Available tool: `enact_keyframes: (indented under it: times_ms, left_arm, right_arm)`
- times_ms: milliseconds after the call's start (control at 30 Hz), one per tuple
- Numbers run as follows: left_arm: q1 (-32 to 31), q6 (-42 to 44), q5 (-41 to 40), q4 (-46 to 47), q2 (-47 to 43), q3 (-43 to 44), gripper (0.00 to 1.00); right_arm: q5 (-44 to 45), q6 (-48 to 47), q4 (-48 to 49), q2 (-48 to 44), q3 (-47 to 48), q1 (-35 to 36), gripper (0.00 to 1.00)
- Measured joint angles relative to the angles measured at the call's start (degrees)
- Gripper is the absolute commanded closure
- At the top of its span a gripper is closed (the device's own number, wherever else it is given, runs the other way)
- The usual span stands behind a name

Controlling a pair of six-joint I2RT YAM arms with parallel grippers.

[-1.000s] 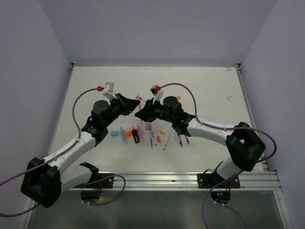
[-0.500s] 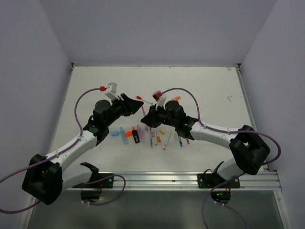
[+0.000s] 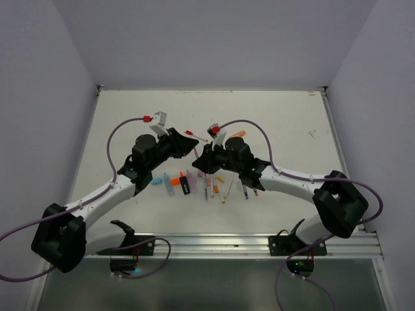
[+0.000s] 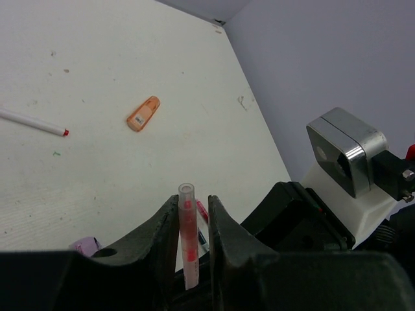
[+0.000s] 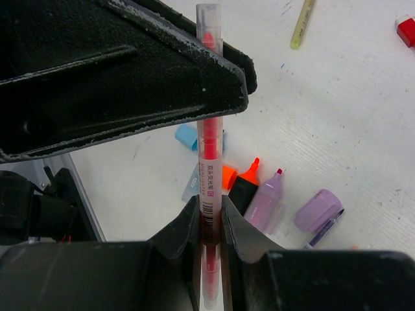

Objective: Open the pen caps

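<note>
Red pen (image 5: 209, 139) is held off the table (image 3: 279, 116) between the two arms, near the middle. Right gripper (image 5: 208, 206) is clamped on the pen's barrel, with fingers pressed to both sides at the barcode label. Left gripper (image 4: 192, 202) is set around the pen's other end, where the clear cap (image 4: 187, 192) sticks out past the fingertips. A slim gap is seen on one side there, so a firm grip cannot be told. The clear cap is seen still on the pen.

Loose caps are seen on the table:
- orange cap (image 4: 142, 114), lying beside the orange highlighter
- purple cap (image 5: 318, 210), beside a purple highlighter (image 5: 264, 197)
- red cap (image 5: 406, 30), at the edge of the right wrist view
- light blue cap (image 3: 156, 181), at the left end of the row of pens

An uncapped orange highlighter (image 5: 240, 189) is lying just beside the purple one. A white pen (image 4: 32, 121) with a bare red tip is lying apart from the row, beyond the grippers. A yellow pen (image 5: 302, 16) is partly seen at the top of the right wrist view.
</note>
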Motion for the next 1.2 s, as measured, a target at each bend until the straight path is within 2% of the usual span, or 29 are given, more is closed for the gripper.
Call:
enact_keyframes:
  times_ms: [167, 300, 733, 967, 1200]
  left_arm:
    - [-0.44, 0.76, -1.25, -0.5, 0.04, 0.04, 0.93]
    - [-0.85, 0.85, -2.03, -0.52, 0.11, 0.07, 1.0]
    - [-2.95, 0.92, -4.81, -3.19, 0.04, 0.94, 1.0]
    - [-4.22, 2.03, -5.97, -6.34, 0.17, 6.32, 1.0]
    - [0.55, 1.84, -20.09, 6.25, 0.15, 14.86, 1.0]
  right_arm:
    - [0.0, -0.35, 0.0, 0.0, 0.0, 0.0, 1.0]
    - [0.0, -0.61, -0.09, 0.0, -0.09, 0.0, 1.0]
    - [-1.03, -2.32, 3.91, -2.32, -5.46, -0.26, 1.0]
    - [-0.11, -3.37, 10.03, -5.77, -8.83, -1.09, 1.0]
    - [-3.08, -4.92, -0.22, -4.98, -15.85, 0.13, 1.0]
